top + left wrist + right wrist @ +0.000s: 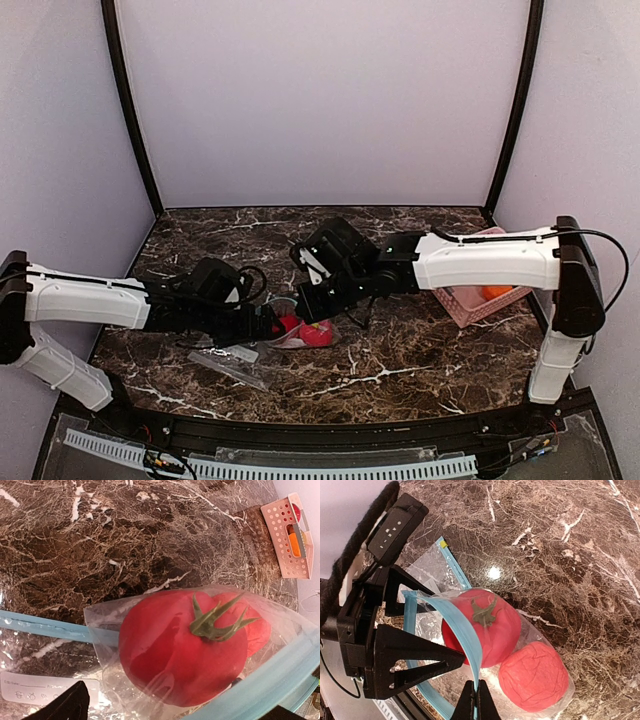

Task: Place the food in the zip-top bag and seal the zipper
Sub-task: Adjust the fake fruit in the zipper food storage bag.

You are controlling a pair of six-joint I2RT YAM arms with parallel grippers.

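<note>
Top view: zip-top bag [235, 362] on the marble counter [400, 360], between left pincer [272, 325] and right pincer [312, 312]; pink basket [462, 305] with orange piece [495, 292] well apart at right.
Left wrist: tomato [180, 655] inside zip-top bag.
Right wrist: right pincer clamped on zipper [467, 642]; left pincer spread wide, crowding the bag mouth beside tomato.

One zip-top bag [427, 572] holds two red pieces [485, 630]; one pink basket [455, 306] holds one orange piece [495, 292].
</note>
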